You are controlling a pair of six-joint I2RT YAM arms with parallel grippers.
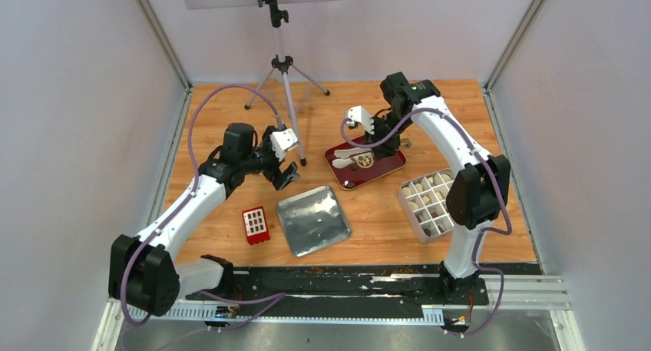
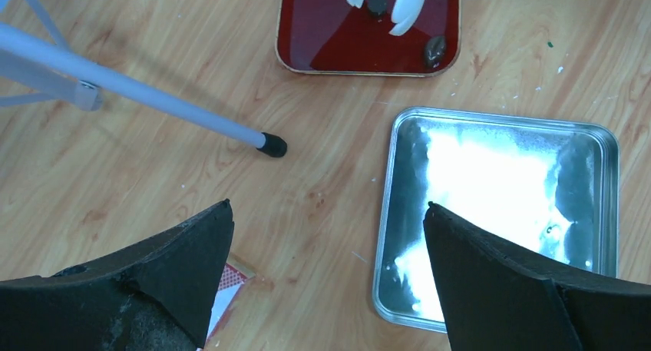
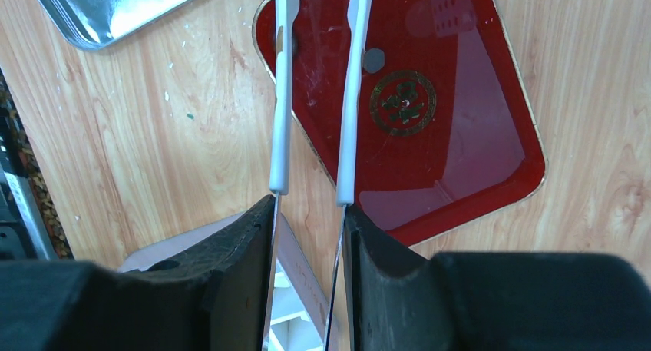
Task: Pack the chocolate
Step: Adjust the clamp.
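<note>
Dark chocolate [image 2: 435, 50] lies near a corner of the red tray [image 1: 386, 167] at mid-table. More chocolate, cream [image 1: 443, 180] and dark [image 1: 437, 213], fills cells of the white divided box [image 1: 404, 193] on the right. My right gripper [image 3: 308, 205] is over the red tray's edge, shut on metal tongs [image 3: 280, 136]. Their white-sleeved arms [image 2: 407, 5] reach over the tray, and the tips are cut off in the right wrist view. My left gripper [image 2: 328, 206] hangs open and holds nothing, above bare wood between the silver tray and the red block.
A shiny square silver tray [image 1: 313, 220] lies front and centre. A small red block with white squares [image 1: 256, 223] stands to its left. A tripod [image 1: 284, 67] stands at the back, one foot [image 2: 272, 145] near my left gripper. Grey walls close in three sides.
</note>
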